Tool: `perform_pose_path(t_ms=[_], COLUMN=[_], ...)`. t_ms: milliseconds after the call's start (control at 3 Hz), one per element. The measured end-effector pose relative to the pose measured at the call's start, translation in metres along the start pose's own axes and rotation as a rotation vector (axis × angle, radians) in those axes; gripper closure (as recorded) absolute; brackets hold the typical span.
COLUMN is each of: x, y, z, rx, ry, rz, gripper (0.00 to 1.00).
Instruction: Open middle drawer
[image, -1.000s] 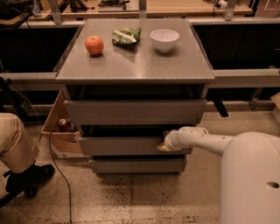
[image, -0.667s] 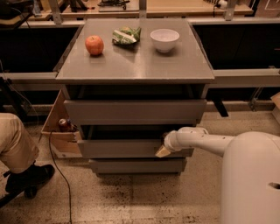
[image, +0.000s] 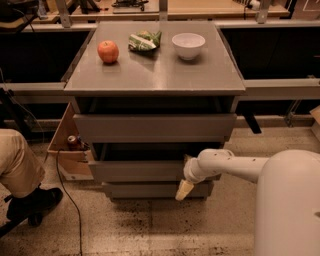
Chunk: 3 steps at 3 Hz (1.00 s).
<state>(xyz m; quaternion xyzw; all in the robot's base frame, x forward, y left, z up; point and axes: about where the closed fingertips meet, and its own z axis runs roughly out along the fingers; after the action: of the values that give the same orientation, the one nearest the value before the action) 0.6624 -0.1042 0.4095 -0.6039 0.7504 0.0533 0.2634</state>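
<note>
The grey cabinet has three stacked drawer fronts. The middle drawer is the second front, flat and without a handle. It stands slightly out, with a dark gap above it. The taller top drawer sits above it and the lowest drawer below. My gripper is on the end of my white arm, which reaches in from the right. Its tan tip points down at the right part of the middle front, over the lower edge and in front of the lowest drawer.
On the cabinet top are a red apple, a green snack bag and a white bowl. A person's leg and shoe are at the left. Beside the cabinet are a cardboard box and a floor cable.
My gripper's tan tip has moved level and now shows over the lower edge of the middle drawer front. The middle drawer front has slid a little further out.
</note>
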Motion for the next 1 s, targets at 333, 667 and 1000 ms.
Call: perform_pose_path(t_ms=[333, 667, 1000], x=[-0.003, -0.006, -0.009], y=[0.042, 0.041, 0.039], z=[0.0, -0.006, -0.013], rx=[-0.113, -0.114, -0.114], ry=[0.026, 0.027, 0.027], rz=[-0.037, -0.038, -0.038], gripper=[0.18, 0.49, 0.68])
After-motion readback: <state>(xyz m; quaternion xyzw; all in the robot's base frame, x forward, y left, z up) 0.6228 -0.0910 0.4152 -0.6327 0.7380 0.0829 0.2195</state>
